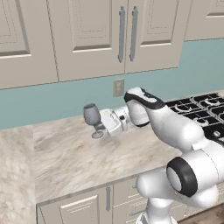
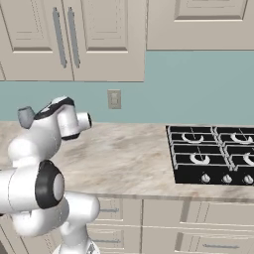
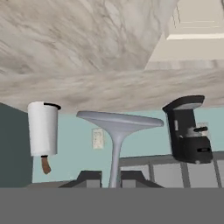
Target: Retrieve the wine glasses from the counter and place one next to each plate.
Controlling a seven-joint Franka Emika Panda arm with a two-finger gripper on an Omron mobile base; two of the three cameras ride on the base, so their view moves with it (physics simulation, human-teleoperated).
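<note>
The gripper (image 3: 111, 180) is closed tight on the thin stem of a wine glass (image 1: 92, 117), its two dark tips pinching well away from the round foot. In the hand view that picture is rolled over, so the foot spreads flat above the stem. The glass is smoky grey-blue and opaque, nothing visible in its bowl; it appears to be held just above the counter (image 1: 70, 157), near the teal backsplash (image 1: 52, 98). The worktop is beige marbled stone over cream panelled cabinets (image 1: 83, 208). A black gas hob (image 2: 213, 156) sits to the right, a paper towel roll (image 3: 43, 129) and a black coffee machine (image 3: 189, 129) farther off.
</note>
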